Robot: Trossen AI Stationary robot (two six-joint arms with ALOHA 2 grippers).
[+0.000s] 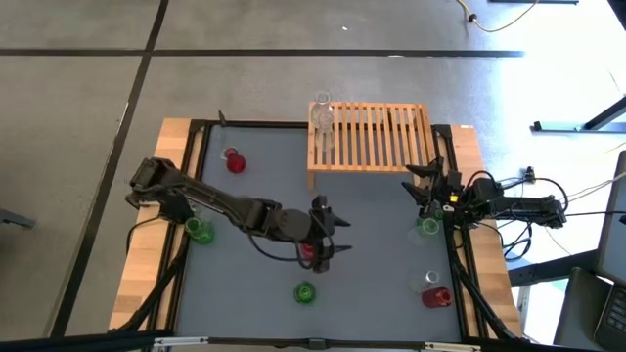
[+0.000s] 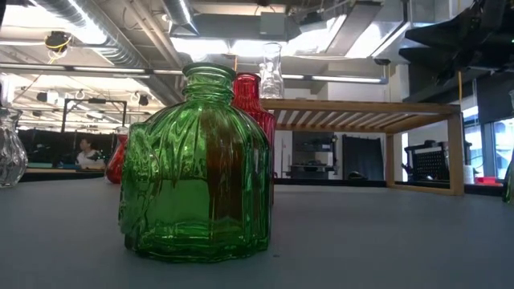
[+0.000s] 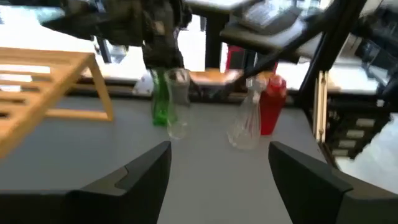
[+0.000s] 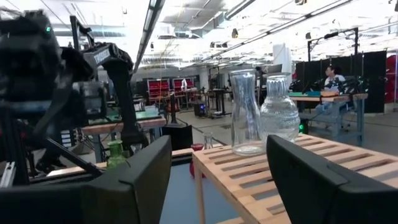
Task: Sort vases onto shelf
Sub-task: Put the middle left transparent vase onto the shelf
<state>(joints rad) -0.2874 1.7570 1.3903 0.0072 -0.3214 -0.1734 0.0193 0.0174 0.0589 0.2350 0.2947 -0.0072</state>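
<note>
The shelf [image 1: 372,137] stands at the far edge of the grey worktop [image 1: 264,186], its long axis running across the worktop from left to right and its slats running from front to back. Two clear vases [image 4: 261,112] stand upright, necks up, side by side at the shelf's far left corner. The remaining vases also appear upright on the worktop: a red vase [image 1: 235,161] at far left, a green vase [image 1: 200,231] near the left edge, a green vase [image 1: 305,291] at front centre, a red vase [image 1: 307,251] just behind it, a green vase [image 1: 428,227] near the right edge, and a clear vase [image 1: 428,281] just beside a red vase [image 1: 439,296] at the front right. The left gripper [image 1: 323,230] reaches to mid-worktop and hovers over the central red vase; in its wrist view the jaws stand wide apart and hold nothing, pointing toward the right-hand vases. The right gripper [image 1: 427,186] lies at the shelf's right end, just behind the right-hand green vase; in its wrist view the jaws are spread wide and empty, pointing along the shelf top toward the two clear vases.
</note>
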